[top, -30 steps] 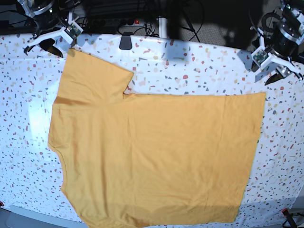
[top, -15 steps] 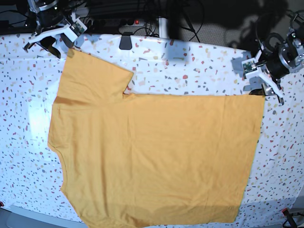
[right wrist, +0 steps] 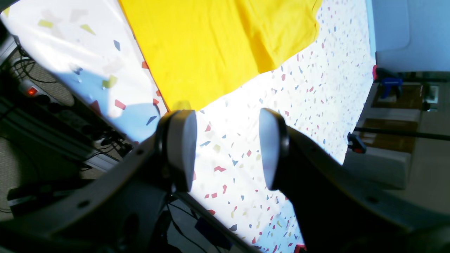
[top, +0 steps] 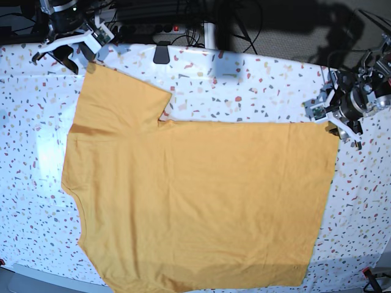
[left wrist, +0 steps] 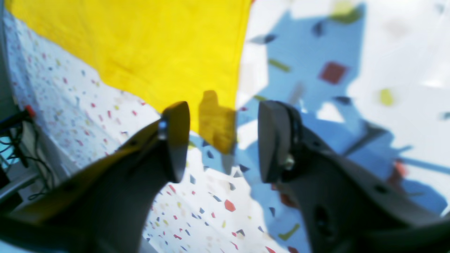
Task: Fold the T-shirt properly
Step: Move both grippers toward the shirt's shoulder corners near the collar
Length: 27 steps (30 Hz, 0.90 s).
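T-shirt [top: 201, 201] flat on tablecloth [top: 256, 85], left tool [left wrist: 221, 140] spread at its corner, right tool [right wrist: 226, 147] spread

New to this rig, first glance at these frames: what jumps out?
The big plain mustard-yellow cotton T-shirt dominates, spread flat over most of the white speckled tablecloth, one sleeve pointing to the far left corner. The left gripper sits at the shirt's far right corner, open, its fingers either side of the cloth tip. The right gripper hangs open at the sleeve's tip.
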Motion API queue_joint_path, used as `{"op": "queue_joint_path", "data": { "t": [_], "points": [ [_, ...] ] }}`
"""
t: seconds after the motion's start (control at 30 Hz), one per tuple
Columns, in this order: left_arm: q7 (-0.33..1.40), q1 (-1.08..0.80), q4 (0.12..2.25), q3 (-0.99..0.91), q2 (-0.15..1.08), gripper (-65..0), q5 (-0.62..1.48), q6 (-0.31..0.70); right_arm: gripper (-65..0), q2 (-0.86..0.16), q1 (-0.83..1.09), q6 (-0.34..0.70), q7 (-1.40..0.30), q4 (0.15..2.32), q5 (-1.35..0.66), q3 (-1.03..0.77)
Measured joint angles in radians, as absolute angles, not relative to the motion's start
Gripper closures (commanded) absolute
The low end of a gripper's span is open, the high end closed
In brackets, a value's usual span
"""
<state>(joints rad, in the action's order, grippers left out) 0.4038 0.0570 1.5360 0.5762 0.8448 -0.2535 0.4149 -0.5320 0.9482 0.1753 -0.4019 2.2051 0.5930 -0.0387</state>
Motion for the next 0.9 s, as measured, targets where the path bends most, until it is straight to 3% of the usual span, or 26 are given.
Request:
{"op": "queue_joint_path", "data": {
  "t": [0.33, 0.43, 0.57, 0.73, 0.9],
  "points": [
    [0.377, 0.098, 1.465, 0.628, 0.831, -23.6, -0.265, 0.412, -28.9, -0.532, 0.945, 0.176, -0.397, 2.205, 0.593, -0.039],
    [0.413, 0.098, 1.444, 0.625, 0.804, -16.1, -0.25, 0.389, -28.9, -0.532, 0.93, 0.176, -0.394, 2.205, 0.593, -0.039],
    [0.434, 0.09, 1.432, 0.628, 0.781, -0.4, -0.263, 0.358, -29.1, -0.532, 0.912, 0.176, -0.395, 2.205, 0.592, -0.039],
    [0.426, 0.092, 1.433, 0.629, 0.785, 0.0, -0.252, 0.36, -39.4, -0.532, 0.867, 0.2, -0.395, 2.204, 0.562, -0.039],
    [0.446, 0.095, 1.434, 0.629, 0.783, 0.0, -0.25, 0.363, -39.5, -0.532, 0.85, 0.206, -0.392, 2.204, 0.519, -0.039]
  ]
}}
